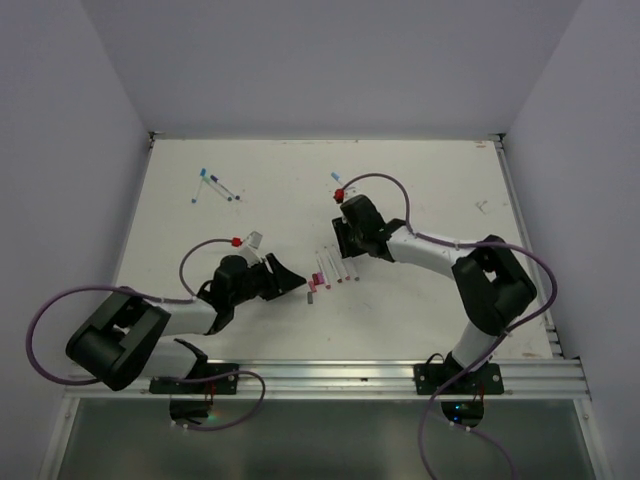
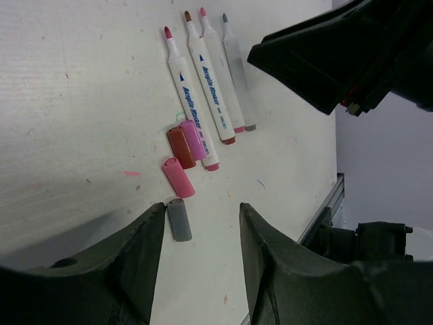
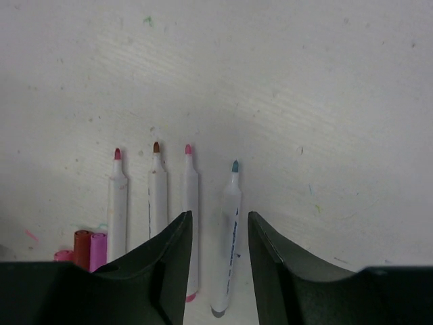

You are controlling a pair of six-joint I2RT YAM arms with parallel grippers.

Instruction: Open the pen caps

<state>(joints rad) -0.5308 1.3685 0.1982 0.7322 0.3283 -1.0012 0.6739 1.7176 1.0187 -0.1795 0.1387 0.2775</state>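
Four uncapped white pens (image 2: 203,88) lie side by side mid-table, with red, brown, pink and grey-teal tips. Their loose pen caps lie by the pens' rear ends: maroon (image 2: 180,147), magenta (image 2: 193,139), pink (image 2: 178,177) and grey (image 2: 180,220). My left gripper (image 2: 201,220) is open and empty, low over the table, and the grey cap lies just inside its left finger. My right gripper (image 3: 218,227) is open, its fingers straddling the grey-teal-tipped pen (image 3: 230,230), which lies flat. From above, both grippers (image 1: 288,278) (image 1: 343,243) flank the pens (image 1: 338,268).
A few more pens with blue caps (image 1: 215,185) lie at the back left. A small pale item (image 1: 481,206) lies at the far right. A metal rail (image 1: 400,375) runs along the near table edge. Walls close in the table's sides and back.
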